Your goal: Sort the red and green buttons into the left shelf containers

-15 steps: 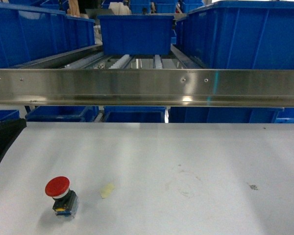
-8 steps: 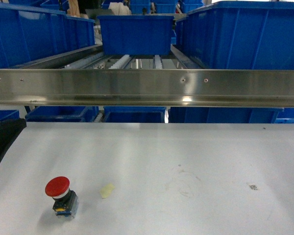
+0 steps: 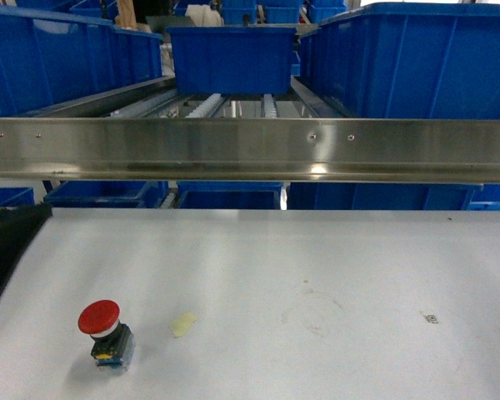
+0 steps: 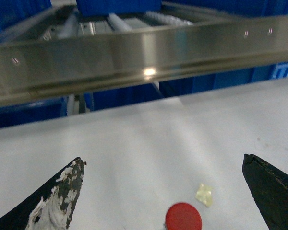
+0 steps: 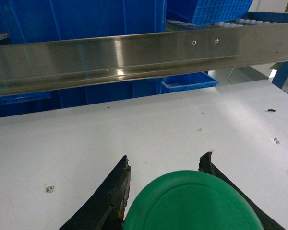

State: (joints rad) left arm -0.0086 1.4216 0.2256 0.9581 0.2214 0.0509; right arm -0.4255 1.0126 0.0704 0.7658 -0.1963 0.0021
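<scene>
Where the white table fills the near half of the head view, spans the full width below a steel rail running left to right. Behind the rail, on the far left: left shelf containers, bright blue, deep, thick-rimmed. Far centre, on the rollers: one more blue bin. Far right: a large blue bin.

On the table, near left: red button, upright, wide mushroom cap on top of a dark blocky body. Just to its right, apart from it: a pale yellowish scrap, flat on the surface. Same pair visible in the left wrist view, cap at the near edge, scrap just beyond and to the right.

Left gripper: jaws spread wide, nothing between them, red cap lying below the gap and touching neither finger. Left finger smeared with white.

Right gripper: dark fingers close against either side of the green button, its round cap filling the near centre of the right wrist view; clamped on it as far as visible, body hidden beneath the cap. Not visible in the head view.
</scene>
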